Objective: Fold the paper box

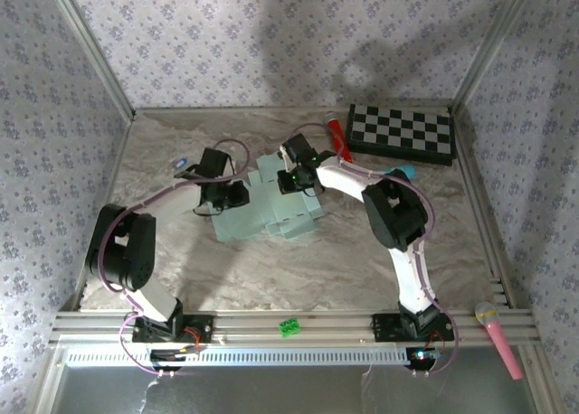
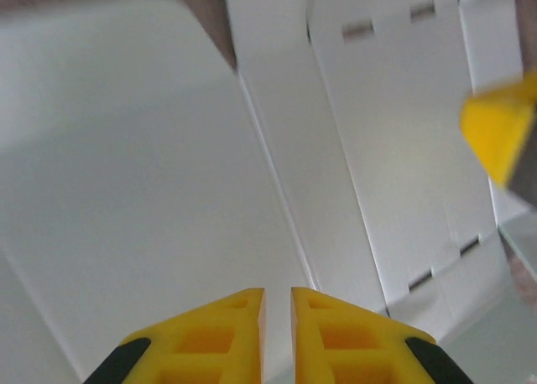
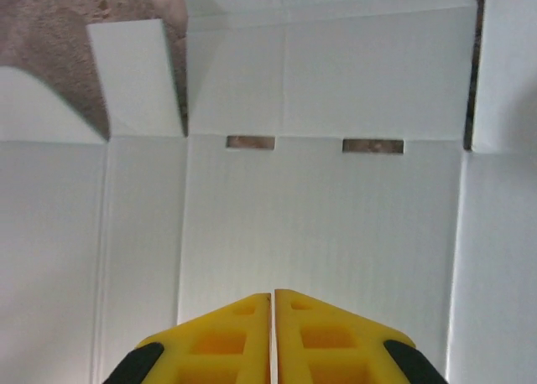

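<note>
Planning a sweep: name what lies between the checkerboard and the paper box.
Top view: a red stick lies by the checkerboard, and the right arm reaches across to the paper box.

The light is soft and even. Broad, soft-edged shadows lie on the back wall [image 1: 298,43] beyond the paper box [image 1: 262,217]. From overhead everything looks sharp. Close in, the left wrist's look at the box is smeared (worst toward its upper-left panel), while the right's is crisp and pale.
</note>
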You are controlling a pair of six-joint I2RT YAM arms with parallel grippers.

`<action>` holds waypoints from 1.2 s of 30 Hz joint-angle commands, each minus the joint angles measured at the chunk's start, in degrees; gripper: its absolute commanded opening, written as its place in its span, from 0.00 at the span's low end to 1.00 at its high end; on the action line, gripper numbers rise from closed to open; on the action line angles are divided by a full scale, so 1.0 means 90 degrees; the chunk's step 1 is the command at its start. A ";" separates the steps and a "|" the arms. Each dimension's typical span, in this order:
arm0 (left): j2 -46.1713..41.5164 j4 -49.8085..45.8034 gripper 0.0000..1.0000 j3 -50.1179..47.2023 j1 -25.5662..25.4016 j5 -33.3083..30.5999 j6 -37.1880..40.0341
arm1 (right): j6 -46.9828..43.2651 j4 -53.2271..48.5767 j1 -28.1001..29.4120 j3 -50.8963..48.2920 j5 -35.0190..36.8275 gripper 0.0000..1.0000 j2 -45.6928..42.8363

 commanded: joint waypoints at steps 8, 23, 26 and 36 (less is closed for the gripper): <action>0.1171 -0.0186 0.00 0.0734 0.0620 -0.0084 0.0807 | 0.0303 0.0073 0.0025 -0.0908 0.0427 0.11 -0.0562; -0.0226 0.0113 0.00 -0.1321 -0.0035 -0.0406 -0.0158 | 0.0121 -0.0432 0.0064 0.0349 0.0386 0.09 0.0623; -0.0580 0.0287 0.00 -0.1713 -0.0283 -0.0395 -0.0470 | 0.0015 -0.0549 0.0084 0.0697 0.0285 0.10 0.0824; -0.0763 0.0631 0.04 -0.1874 -0.1200 -0.0277 -0.0966 | -0.0323 -0.0800 0.0123 0.1567 -0.0245 0.12 0.1279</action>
